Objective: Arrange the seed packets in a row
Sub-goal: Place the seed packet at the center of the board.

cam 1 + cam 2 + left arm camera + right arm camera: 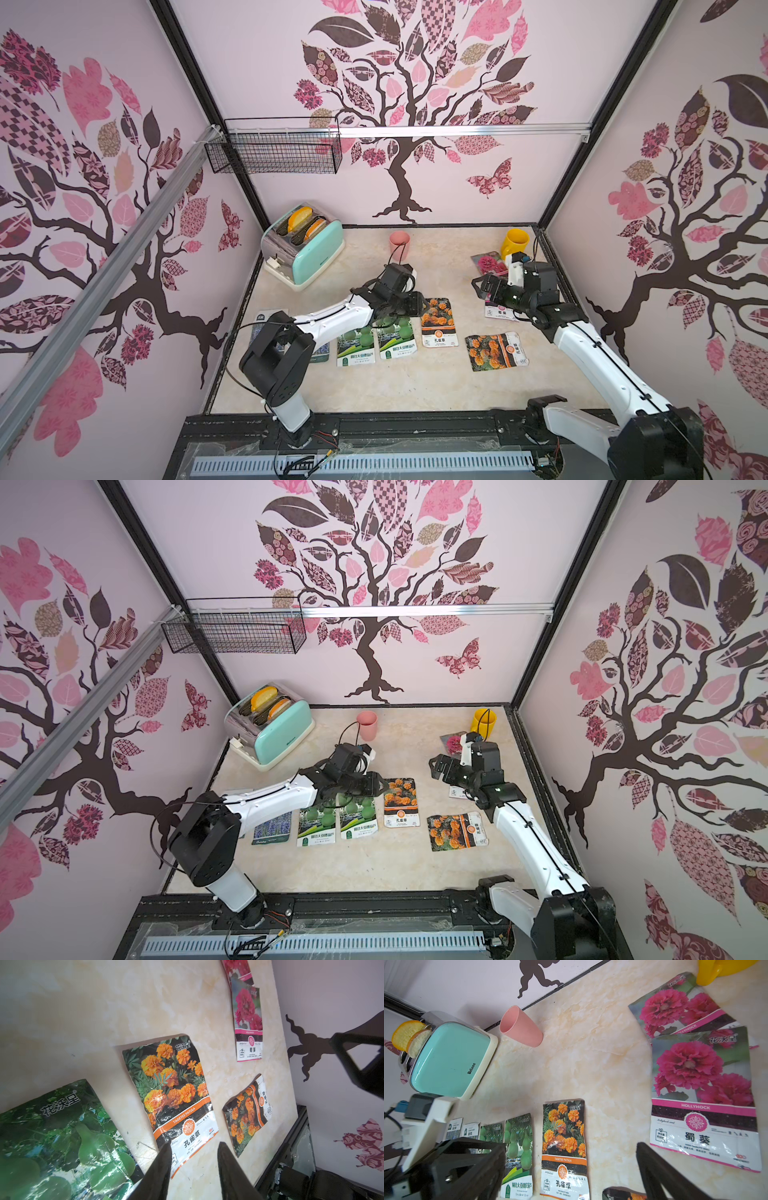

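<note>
Showing two lavender packets [454, 1128] [471, 1130], two gourd [355, 345] [397, 338], two marigold [438, 322] [496, 351], two hollyhock [702, 1095] [675, 1005], left tool [194, 1144] apart, right tool [571, 1147] apart

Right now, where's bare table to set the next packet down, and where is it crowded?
Widest free patch: the front strip of table, between the packet row and the front rail. Also bare: the middle, bordered by pink cup, upright marigold packet and hollyhock packets. Crowded: right rear, where those overlap beside the yellow mug.
</note>
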`<act>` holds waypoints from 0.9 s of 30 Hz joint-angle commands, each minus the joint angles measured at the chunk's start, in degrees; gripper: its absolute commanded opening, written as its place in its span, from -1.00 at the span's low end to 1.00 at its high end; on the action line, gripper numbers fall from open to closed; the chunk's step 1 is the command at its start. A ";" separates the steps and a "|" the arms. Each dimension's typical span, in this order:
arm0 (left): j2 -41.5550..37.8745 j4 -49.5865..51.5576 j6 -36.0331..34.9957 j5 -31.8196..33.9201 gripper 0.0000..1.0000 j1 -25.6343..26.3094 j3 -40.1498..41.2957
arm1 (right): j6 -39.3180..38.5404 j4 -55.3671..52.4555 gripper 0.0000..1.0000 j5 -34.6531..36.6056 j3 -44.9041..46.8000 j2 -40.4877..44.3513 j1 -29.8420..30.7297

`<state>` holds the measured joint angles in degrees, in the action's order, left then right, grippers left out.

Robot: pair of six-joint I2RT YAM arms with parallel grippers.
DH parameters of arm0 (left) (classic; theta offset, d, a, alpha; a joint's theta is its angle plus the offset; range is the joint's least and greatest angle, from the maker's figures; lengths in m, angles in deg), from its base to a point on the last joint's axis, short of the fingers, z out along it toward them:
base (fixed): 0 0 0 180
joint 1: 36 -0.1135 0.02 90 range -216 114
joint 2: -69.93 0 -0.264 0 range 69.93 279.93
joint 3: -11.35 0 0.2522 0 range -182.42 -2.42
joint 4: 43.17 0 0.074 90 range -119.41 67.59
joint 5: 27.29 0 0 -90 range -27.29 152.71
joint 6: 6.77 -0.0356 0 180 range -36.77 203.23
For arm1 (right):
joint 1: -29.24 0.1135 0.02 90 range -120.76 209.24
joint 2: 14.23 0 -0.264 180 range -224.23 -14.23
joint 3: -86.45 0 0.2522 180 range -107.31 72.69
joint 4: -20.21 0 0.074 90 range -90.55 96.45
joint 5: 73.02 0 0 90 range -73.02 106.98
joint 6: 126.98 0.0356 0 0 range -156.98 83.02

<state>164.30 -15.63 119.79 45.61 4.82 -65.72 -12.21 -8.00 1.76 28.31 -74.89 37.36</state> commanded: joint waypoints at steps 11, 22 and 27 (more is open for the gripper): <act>6.04 -2.04 -10.66 -7.26 -0.12 4.62 -5.95 | 12.00 -6.68 0.99 10.61 8.87 7.78 -0.29; 18.28 -6.02 -15.98 -10.17 -0.12 6.91 -11.26 | 14.25 -4.97 0.99 7.62 15.83 9.11 -4.78; 20.27 -8.62 -14.39 -7.78 -0.12 6.78 -10.47 | 13.50 -1.64 0.99 4.40 17.04 6.96 -4.78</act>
<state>183.97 -20.96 105.69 36.63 11.77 -76.04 1.63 -12.46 8.65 45.55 -67.18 32.77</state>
